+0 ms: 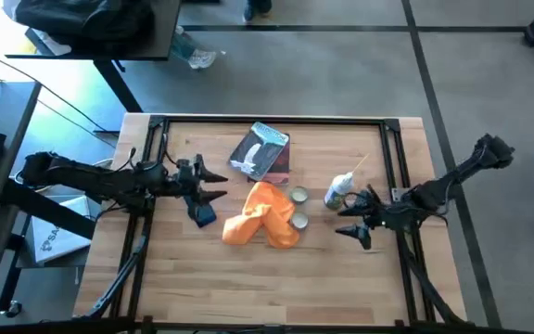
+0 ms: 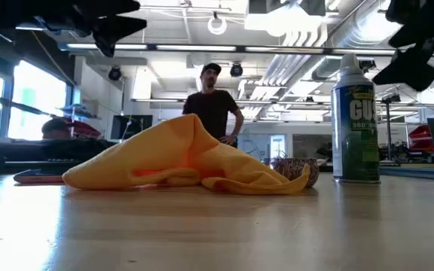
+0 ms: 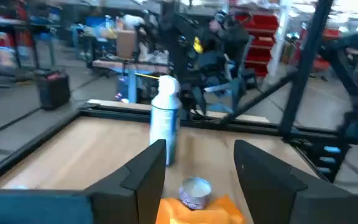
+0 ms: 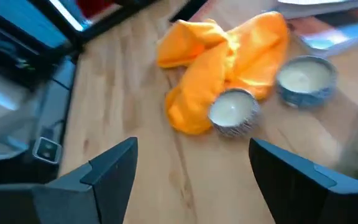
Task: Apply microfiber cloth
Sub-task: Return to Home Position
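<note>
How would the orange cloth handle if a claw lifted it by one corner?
The microfiber cloth lies crumpled in soft, peaked folds, so it would probably hang limp rather than keep its shape. It looks thin, so it is likely light. A small tin sits against it, so dragging might nudge that.

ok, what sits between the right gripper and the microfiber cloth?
Two small round tins, both beside the microfiber cloth; otherwise bare tabletop up to the right gripper. Clearest in the right wrist view.

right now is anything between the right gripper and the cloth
Yes: a tin against the cloth lies straight in line with the open right gripper; a second tin sits beside it.
</note>
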